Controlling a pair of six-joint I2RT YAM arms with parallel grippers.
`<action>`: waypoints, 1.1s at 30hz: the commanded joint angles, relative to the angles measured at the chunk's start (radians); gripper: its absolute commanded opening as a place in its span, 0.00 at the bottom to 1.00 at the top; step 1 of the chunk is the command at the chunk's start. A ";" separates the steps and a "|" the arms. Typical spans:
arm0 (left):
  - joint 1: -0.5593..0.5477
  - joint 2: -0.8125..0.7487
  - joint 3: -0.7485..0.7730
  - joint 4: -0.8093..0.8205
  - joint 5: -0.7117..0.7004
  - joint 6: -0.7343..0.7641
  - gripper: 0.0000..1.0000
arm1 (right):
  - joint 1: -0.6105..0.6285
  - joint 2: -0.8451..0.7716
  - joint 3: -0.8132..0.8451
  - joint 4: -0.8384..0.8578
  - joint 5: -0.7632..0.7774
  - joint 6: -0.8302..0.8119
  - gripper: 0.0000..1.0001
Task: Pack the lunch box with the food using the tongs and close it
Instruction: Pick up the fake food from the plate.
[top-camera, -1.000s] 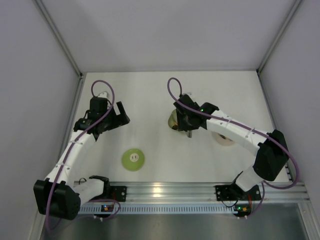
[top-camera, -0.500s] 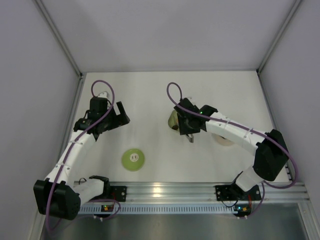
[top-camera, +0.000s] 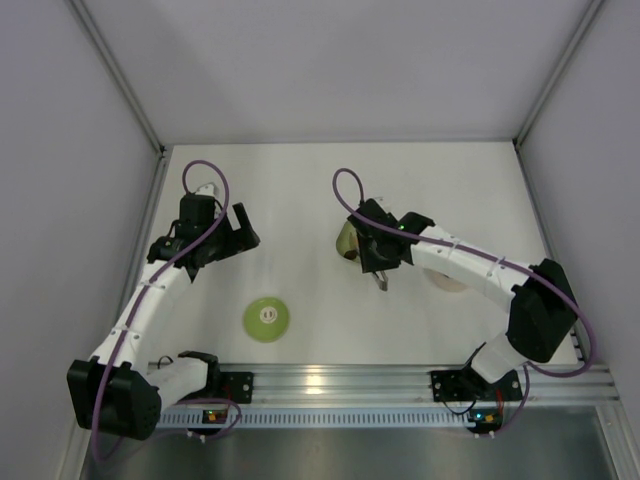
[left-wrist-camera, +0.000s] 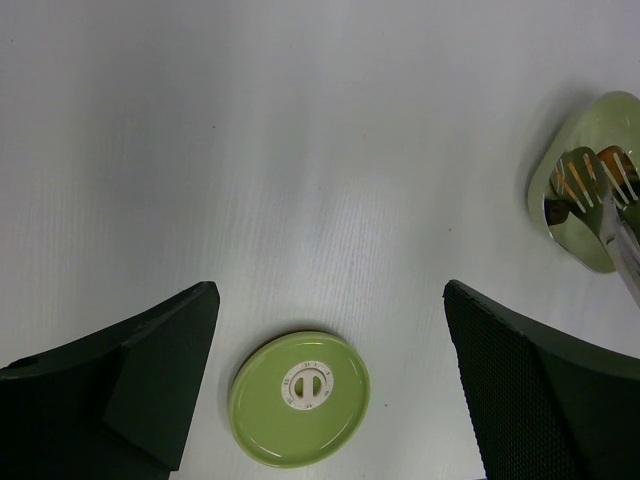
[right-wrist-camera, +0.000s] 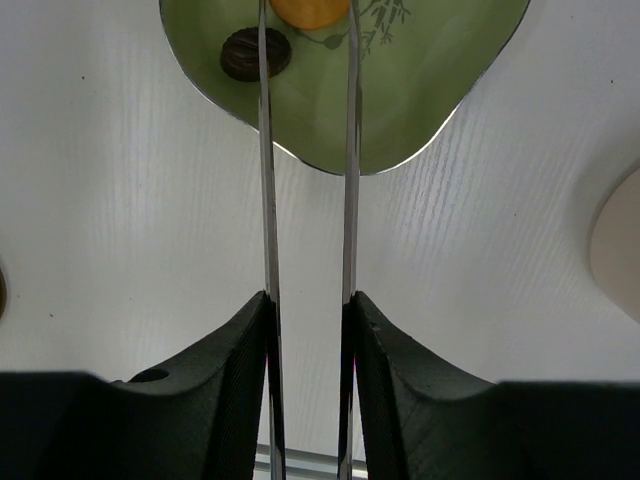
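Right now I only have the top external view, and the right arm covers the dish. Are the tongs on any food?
Observer: Yes. The right wrist view shows the tongs, held by the right end effector, with their tips either side of an orange chunk on the green dish.
Operator: Any other food there?
Observer: A dark brown chunk sits on the dish just outside one tong arm, beside the orange one.

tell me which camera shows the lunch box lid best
Left wrist: the green lid lies whole and close, its white centre mark clear. Top external shows the lid small; right wrist does not show it.
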 joint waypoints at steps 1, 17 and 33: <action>-0.003 -0.003 0.000 0.048 -0.008 0.002 0.99 | 0.020 -0.052 0.012 -0.013 0.012 -0.005 0.31; -0.003 -0.006 -0.002 0.049 -0.010 0.002 0.99 | 0.008 -0.106 0.088 -0.081 0.111 -0.008 0.32; -0.002 -0.006 0.000 0.051 0.001 0.000 0.99 | -0.006 -0.429 0.017 -0.326 0.231 0.119 0.34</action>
